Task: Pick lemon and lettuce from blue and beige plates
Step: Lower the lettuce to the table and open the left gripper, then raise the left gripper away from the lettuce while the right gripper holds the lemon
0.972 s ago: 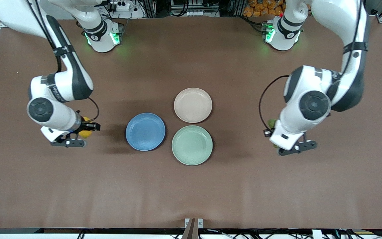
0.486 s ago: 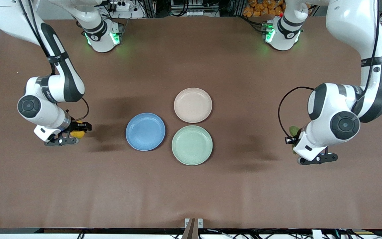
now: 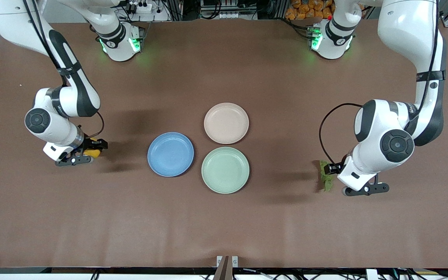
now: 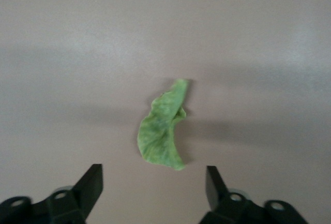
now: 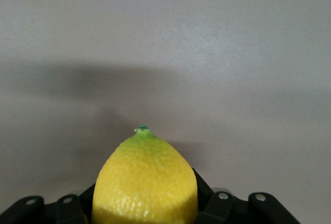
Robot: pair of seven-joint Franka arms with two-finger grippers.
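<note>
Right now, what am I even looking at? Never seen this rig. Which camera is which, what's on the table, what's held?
Two robot arms stand at a brown table, each with a two-finger gripper. The wide picture comes from a high camera facing them; the other two come from cameras on the arms' wrists.

Mid-table sit three bare plates: the blue plate, the beige plate and a mint-green plate.

The right gripper, over the table at the right arm's end, is shut on the lemon.

The left gripper is open at the left arm's end, with the lettuce falling loose towards the table under it.
</note>
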